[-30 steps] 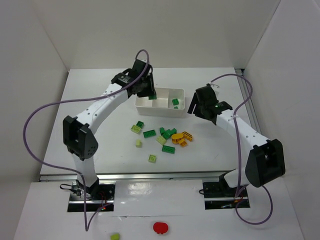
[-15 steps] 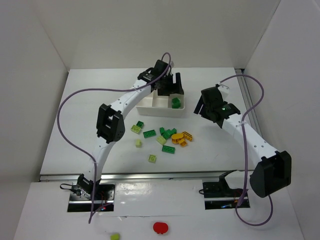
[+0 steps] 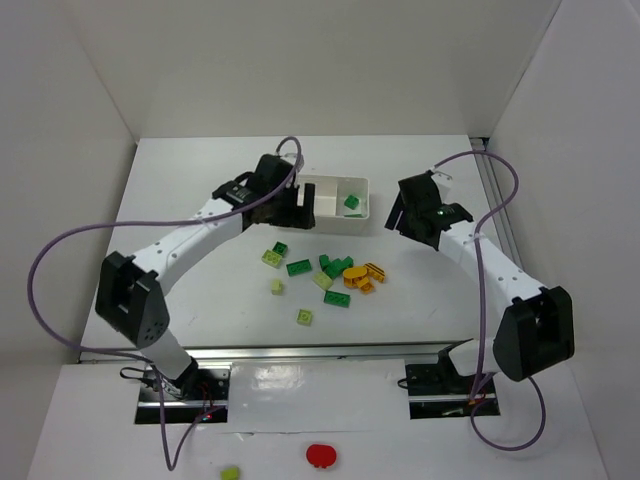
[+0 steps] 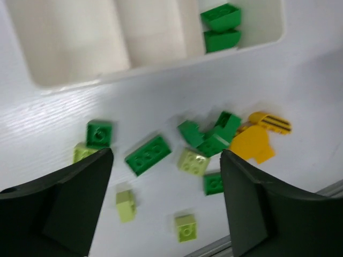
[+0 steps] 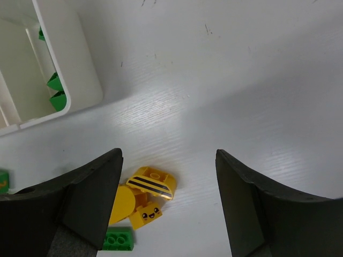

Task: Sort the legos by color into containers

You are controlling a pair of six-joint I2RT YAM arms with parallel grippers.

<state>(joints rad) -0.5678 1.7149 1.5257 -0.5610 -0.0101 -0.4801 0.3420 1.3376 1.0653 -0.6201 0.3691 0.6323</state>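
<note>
Two pincers [image 4: 166,160] [image 5: 168,155], one tray [image 3: 340,223], three compartments [image 4: 150,29]

Robotics lab cell: white panel walls [image 3: 330,60] around table [image 3: 180,180], metal mounting rail [image 3: 320,353] at edge

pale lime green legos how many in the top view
5 pale lime-green studded plastic bricks: one at the left of the loose pile, one just nearer, one nearer still, one mid-pile, one on the white front ledge. Others may be hidden.

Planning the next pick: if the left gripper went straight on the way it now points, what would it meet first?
Likely the long dark green lego on the table, centred in the open left gripper, or the pale lime lego beside it; depth is unclear.
</note>
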